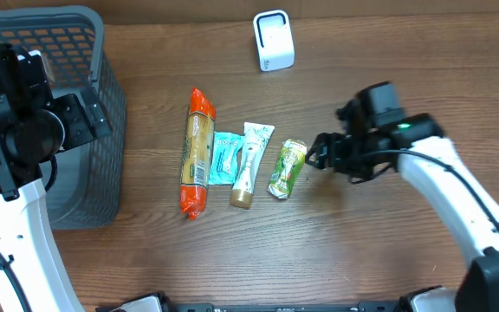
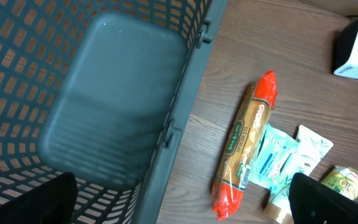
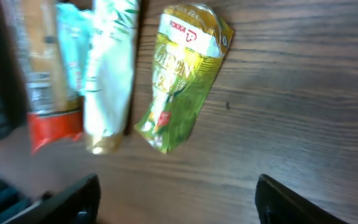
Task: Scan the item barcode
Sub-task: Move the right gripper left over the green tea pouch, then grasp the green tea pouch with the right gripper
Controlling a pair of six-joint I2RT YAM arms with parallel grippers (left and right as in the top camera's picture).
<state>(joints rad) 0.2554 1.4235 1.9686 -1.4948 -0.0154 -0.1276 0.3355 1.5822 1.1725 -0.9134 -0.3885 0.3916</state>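
Note:
Several items lie in a row on the wooden table: a long orange-ended package [image 1: 197,152], a teal packet [image 1: 225,158], a white tube [image 1: 249,165] and a green packet [image 1: 288,168]. The white barcode scanner [image 1: 273,40] stands at the back. My right gripper [image 1: 319,154] hovers just right of the green packet [image 3: 182,74], open, nothing between its fingers [image 3: 73,199]. The left gripper [image 2: 179,208] is open and empty, hanging over the rim of the grey basket [image 2: 185,106]. The long package [image 2: 244,146] shows to its right.
The grey mesh basket [image 1: 102,130] fills the left side, with the left arm above it. Bare wood lies between the row of items and the scanner [image 2: 356,46], and to the right of the green packet.

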